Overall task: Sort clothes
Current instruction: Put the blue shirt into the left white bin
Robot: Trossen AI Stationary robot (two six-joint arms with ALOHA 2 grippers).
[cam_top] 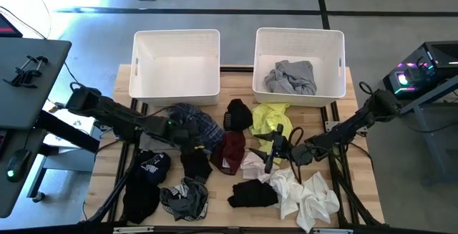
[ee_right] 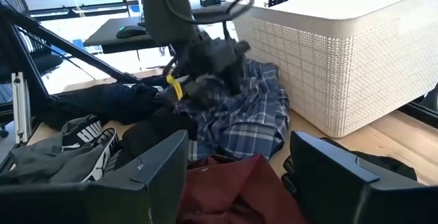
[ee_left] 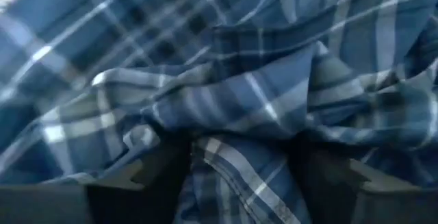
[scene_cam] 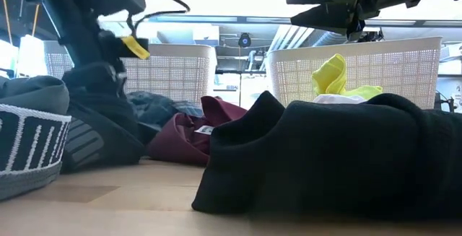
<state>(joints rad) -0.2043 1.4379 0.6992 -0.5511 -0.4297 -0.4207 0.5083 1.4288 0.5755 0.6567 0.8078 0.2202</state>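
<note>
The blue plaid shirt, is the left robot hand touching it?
Touching. The left wrist view shows the blue plaid shirt bunched between the left gripper's dark fingers, pressed against them.

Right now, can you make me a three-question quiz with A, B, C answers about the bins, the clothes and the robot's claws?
1. Where is the grey garment?
A. In the right bin
B. In the left bin
C. On the floor

2. What colour is the garment lying just in front of the right bin?
A. Orange
B. Neon yellow
C. Purple

3. What is the left gripper doing?
A. Resting inside a bin
B. Holding a white shirt
C. Pressed down into the plaid shirt

Answers:
1. A: the grey garment lies inside the right bin; the left bin holds nothing.
2. B: the yellow garment is bright neon.
3. C: the left gripper sits on the plaid shirt, cloth bunched between its fingers.
</note>
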